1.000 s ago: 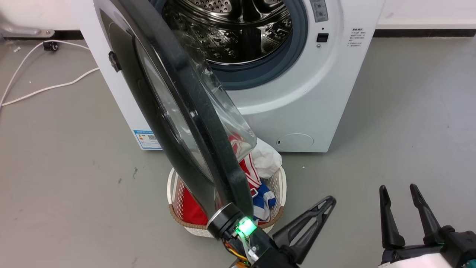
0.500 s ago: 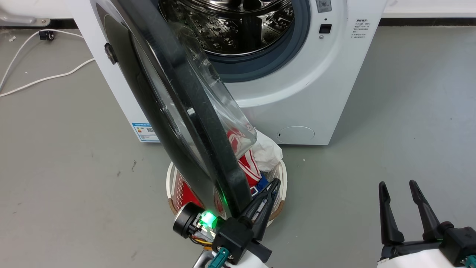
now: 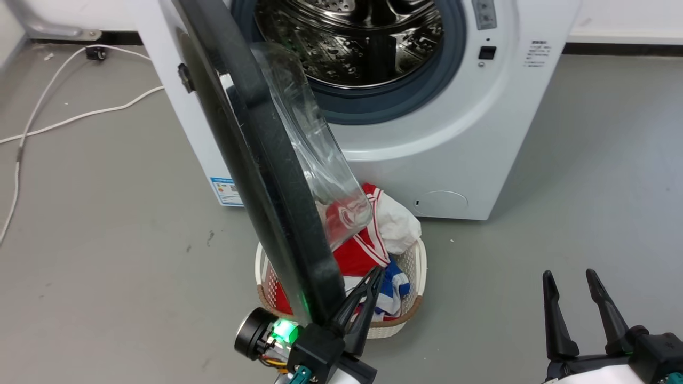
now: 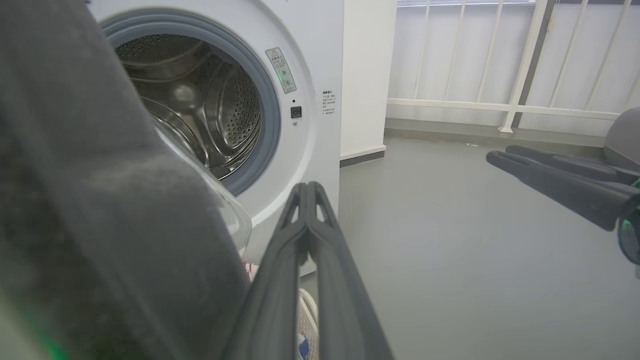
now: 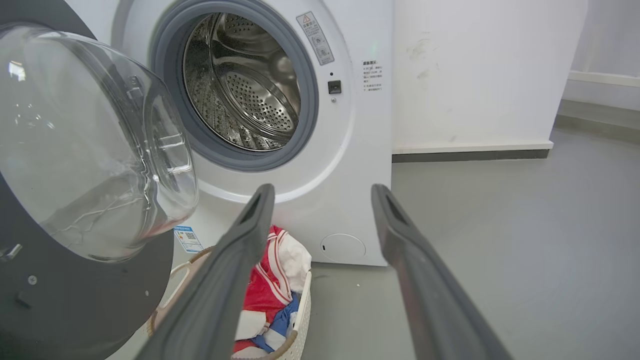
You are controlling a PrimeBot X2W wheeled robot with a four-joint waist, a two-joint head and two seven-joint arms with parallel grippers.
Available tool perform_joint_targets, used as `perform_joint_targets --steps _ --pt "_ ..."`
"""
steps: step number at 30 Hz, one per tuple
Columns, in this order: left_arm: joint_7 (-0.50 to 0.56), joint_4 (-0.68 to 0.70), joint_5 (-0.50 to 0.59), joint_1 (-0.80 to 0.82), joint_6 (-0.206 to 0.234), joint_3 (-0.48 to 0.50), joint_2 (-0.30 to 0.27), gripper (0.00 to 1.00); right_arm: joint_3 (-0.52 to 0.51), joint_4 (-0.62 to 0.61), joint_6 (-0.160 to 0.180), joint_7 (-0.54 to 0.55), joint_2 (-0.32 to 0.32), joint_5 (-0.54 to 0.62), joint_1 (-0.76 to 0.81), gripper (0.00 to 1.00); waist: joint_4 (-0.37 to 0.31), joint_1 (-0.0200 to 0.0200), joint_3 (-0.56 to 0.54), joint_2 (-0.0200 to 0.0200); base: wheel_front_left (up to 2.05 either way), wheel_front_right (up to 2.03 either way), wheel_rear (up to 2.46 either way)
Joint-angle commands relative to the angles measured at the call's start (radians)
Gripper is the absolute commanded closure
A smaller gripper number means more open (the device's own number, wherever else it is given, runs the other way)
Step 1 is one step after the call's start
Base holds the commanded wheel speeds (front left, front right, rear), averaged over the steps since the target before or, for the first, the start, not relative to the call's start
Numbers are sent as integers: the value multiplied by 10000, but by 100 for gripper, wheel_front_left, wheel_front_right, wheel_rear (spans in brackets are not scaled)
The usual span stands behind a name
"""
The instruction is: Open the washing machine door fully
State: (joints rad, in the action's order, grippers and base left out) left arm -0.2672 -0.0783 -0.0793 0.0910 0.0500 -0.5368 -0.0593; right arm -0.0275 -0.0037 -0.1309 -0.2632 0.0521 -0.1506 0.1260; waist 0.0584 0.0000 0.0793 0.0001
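Observation:
The white washing machine [image 3: 427,160] stands at the top of the head view, its steel drum [image 3: 363,42] exposed. The washing machine door [image 3: 267,160], a black disc with a clear glass bowl [image 3: 315,154], stands swung out toward me, nearly edge-on. My left gripper [image 3: 378,271] is shut with nothing in it. Its fingers lie close along the inner side of the door's lower free edge; I cannot tell whether they touch. In the left wrist view the gripper [image 4: 307,187] points at the machine [image 4: 320,75], with the door [image 4: 100,225] blurred beside it. My right gripper [image 3: 568,274] [image 5: 322,192] hangs open at the lower right, apart from the door [image 5: 75,300].
A cream laundry basket [image 3: 411,314] with red, white and blue clothes sits on the floor under the door, in front of the machine. A white cable [image 3: 80,114] runs across the grey floor at the left. A white railing [image 4: 500,105] stands to the machine's right.
My left gripper has turned from pointing right and moved left, up against the inner side of the door's lower edge. The head camera has shifted. The right gripper has kept its pose.

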Motion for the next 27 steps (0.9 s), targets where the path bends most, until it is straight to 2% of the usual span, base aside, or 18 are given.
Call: perform_joint_targets --steps 1,11,22,23,27 --pt "49 -65 31 -61 228 515 -342 100 31 1 2 -22 -36 -83 52 0 222 0 -77 -1 0 0 0" --pt "52 458 107 -518 510 1168 -541 100 176 38 2 -22 -34 -57 207 0 1281 0 -145 -1 0 0 0" --pt "38 994 -14 -1292 807 1914 -768 100 98 43 2 -22 -33 43 182 0 2091 0 78 -1 0 0 0" --pt "40 1022 -110 -1420 961 2359 -869 100 77 50 2 -22 -33 73 129 0 2232 0 164 -1 0 0 0" --pt "40 965 -273 -1455 1114 2969 -964 100 68 37 2 -20 -31 103 26 0 2346 0 297 -1 0 0 0"
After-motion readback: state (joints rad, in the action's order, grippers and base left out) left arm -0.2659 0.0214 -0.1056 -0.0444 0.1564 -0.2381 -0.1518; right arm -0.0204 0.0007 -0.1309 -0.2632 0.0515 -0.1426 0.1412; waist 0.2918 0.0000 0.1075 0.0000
